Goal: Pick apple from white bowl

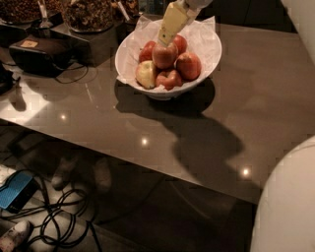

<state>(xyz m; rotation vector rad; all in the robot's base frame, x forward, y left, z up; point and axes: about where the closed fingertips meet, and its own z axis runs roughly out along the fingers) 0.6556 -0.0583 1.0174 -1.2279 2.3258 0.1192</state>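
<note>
The white bowl (206, 47), lined with crinkled white paper, stands at the back of the brown table (256, 108). It holds several apples. The apple (165, 55), red with a yellowish blush, sits on top in the middle. A pale yellow-green apple (146, 74) lies at the front left, and darker red apples (188, 65) lie around it. My cream-coloured gripper (164, 41) comes down from the top of the view, with its tip right at the top of the middle apple.
Black boxes (39, 51) and bowls of brown snacks (88, 12) stand at the table's back left. The table's front edge runs diagonally across the view. Cables (59, 221) and a blue object (17, 189) lie on the floor. My white body (290, 197) fills the lower right.
</note>
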